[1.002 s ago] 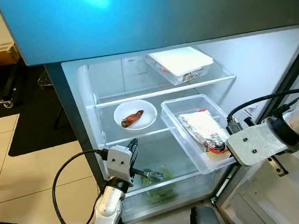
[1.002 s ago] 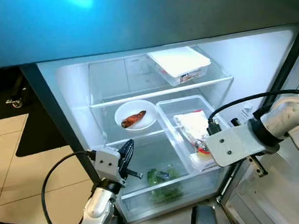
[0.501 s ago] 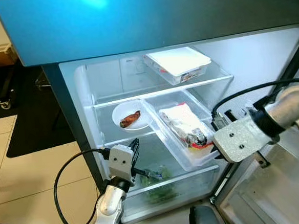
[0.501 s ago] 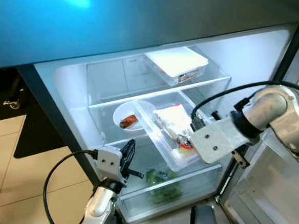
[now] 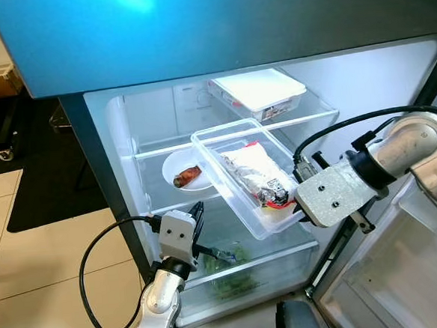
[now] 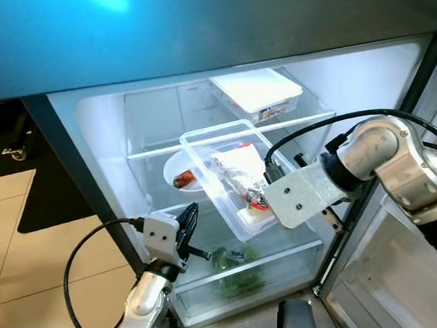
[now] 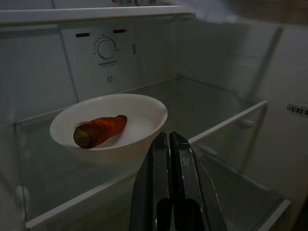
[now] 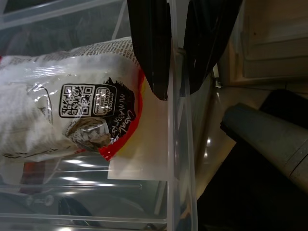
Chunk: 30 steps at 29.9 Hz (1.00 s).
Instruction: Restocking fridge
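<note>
The food packet [image 8: 72, 106] just beside the right gripper [image 8: 175, 86] carries a QR code and black lettering, too warped to read.

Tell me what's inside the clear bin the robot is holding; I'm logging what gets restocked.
Inside the clear bin, gripped at its near wall by the right gripper, lies a white printed food packet on a flat white sheet. Anything beneath the packet is hidden.

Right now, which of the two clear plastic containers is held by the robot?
The open clear plastic bin with the food packet, gripped by the right gripper; the white-lidded container sits on the top shelf.
</note>
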### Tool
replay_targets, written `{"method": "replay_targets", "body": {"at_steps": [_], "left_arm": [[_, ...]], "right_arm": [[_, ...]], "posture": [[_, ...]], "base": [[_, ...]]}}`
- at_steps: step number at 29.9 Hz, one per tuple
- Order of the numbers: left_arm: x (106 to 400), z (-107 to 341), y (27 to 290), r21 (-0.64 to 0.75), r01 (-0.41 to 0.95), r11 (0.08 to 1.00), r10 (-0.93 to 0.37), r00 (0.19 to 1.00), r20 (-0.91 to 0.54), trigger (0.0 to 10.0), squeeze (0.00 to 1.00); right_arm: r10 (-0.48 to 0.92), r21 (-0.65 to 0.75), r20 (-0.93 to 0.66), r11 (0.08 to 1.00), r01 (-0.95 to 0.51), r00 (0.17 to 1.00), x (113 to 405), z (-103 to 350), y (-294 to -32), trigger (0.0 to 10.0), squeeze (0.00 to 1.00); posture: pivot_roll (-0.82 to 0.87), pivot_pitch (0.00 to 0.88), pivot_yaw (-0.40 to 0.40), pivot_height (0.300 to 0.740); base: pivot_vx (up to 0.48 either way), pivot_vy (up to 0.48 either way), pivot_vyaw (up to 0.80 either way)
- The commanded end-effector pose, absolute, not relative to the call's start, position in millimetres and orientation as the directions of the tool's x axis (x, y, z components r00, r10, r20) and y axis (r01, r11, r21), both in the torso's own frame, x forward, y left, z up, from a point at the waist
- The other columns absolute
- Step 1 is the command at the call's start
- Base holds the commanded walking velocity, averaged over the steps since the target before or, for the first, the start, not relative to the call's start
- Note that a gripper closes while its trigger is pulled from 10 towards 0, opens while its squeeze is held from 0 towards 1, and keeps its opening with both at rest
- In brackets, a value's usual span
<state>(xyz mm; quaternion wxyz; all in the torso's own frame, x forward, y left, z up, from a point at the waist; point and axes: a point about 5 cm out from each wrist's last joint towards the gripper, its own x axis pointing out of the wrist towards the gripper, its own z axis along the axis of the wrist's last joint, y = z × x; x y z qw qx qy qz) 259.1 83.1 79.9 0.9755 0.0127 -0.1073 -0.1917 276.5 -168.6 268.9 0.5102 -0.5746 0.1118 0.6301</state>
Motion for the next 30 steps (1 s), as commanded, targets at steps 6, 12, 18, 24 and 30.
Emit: {"method": "replay_targets", "body": {"at_steps": [6,12,18,24,30], "left_arm": [[257.8,77.8,79.0,0.045,0.370,0.928,-0.371,0.908,0.196,10.0,0.00],[257.2,77.8,78.5,0.043,0.369,0.928,-0.370,0.908,0.196,10.0,0.00],[256.5,77.9,78.0,0.041,0.367,0.929,-0.368,0.909,0.198,10.0,0.00],[255.4,77.0,78.6,0.041,0.366,0.930,-0.367,0.910,0.195,10.0,0.00],[255.4,76.9,78.2,0.041,0.369,0.928,-0.370,0.909,0.192,10.0,0.00]], "right_arm": [[0.527,-0.500,-0.820,-0.468,-0.729,0.224,290.0,276.0,-157.9,10.0,0.00],[0.553,-0.536,-0.797,-0.464,-0.705,0.242,303.5,277.3,-149.0,10.0,0.00],[0.556,-0.561,-0.786,-0.459,-0.689,0.269,314.0,278.8,-146.2,10.0,0.00],[0.567,-0.575,-0.778,-0.468,-0.671,0.272,315.4,284.9,-144.3,10.0,0.00],[0.586,-0.570,-0.775,-0.488,-0.662,0.235,310.3,288.5,-141.5,10.0,0.00]], "posture": [[-0.12,0.000,0.000,0.557],[-0.12,0.000,-0.003,0.557],[-0.12,0.000,-0.008,0.557],[-0.12,0.000,-0.005,0.557],[-0.12,0.000,-0.006,0.557]], "base": [[0.000,0.000,0.00],[0.000,0.000,0.00],[0.000,0.000,0.00],[0.000,0.000,0.00],[0.000,0.000,0.00]]}}
